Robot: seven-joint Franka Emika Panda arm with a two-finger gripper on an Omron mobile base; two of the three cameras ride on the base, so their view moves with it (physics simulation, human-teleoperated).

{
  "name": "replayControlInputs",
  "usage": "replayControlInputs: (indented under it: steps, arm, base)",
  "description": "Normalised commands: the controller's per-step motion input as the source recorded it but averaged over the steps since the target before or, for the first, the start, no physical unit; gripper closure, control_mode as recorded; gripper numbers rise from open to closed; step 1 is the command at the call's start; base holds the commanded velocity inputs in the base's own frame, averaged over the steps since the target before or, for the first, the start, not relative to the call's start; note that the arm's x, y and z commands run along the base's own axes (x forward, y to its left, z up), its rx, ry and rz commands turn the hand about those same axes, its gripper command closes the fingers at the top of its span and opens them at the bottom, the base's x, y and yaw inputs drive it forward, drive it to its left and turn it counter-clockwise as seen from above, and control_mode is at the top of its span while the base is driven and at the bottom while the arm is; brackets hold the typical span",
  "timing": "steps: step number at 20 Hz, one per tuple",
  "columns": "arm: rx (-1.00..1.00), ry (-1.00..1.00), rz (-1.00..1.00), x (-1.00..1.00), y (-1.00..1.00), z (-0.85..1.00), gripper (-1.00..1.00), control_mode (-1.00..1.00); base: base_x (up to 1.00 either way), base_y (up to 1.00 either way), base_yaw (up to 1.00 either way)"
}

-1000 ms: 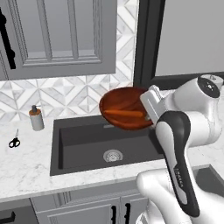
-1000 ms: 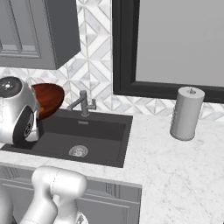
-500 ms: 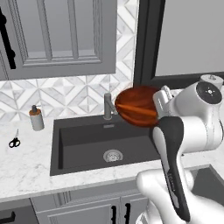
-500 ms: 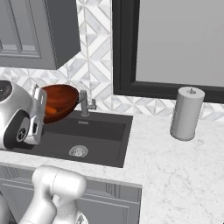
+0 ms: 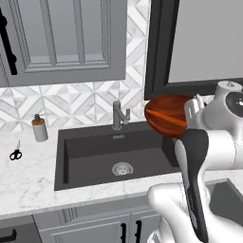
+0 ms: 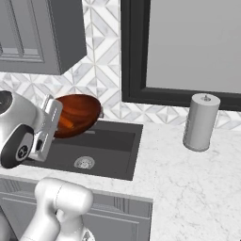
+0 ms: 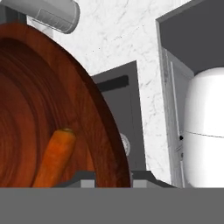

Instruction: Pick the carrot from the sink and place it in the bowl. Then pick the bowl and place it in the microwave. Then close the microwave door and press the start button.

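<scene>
My gripper (image 5: 189,115) (image 6: 52,118) (image 7: 113,177) is shut on the rim of the reddish-brown wooden bowl (image 5: 165,116) (image 6: 79,114) (image 7: 39,100). It holds the bowl tilted in the air above the right end of the dark sink (image 5: 92,151) (image 6: 115,143). The orange carrot (image 7: 54,158) (image 6: 66,123) lies inside the bowl. A window is just above and right of the bowl, its light grey pane showing inside a dark frame. The microwave door and the start button are out of view.
The grey faucet (image 5: 118,114) rises behind the sink, left of the bowl. A paper towel roll (image 6: 201,121) (image 7: 54,15) stands on the marble counter to the right. A soap dispenser (image 5: 40,129) and scissors (image 5: 15,153) sit left of the sink, under a grey cabinet (image 5: 61,38).
The gripper has carried the bowl with the carrot to the right and a little upward, from over the sink's middle toward its right end. The faucet has come into sight.
</scene>
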Motion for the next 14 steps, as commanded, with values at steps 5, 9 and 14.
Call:
replayControlInputs:
  steps: [5,9,14]
  arm:
    - [0.0,-0.01,0.0,-0.04,0.0,0.0,1.0,1.0]
    - [0.0,0.0,0.0,0.0,0.0,0.0,1.0,1.0]
    - [0.0,0.0,0.0,0.0,0.0,0.0,1.0,1.0]
  base:
    - [-0.22,0.0,0.03]
    - [-0.38,0.16,0.03]
    - [-0.41,0.56,0.0]
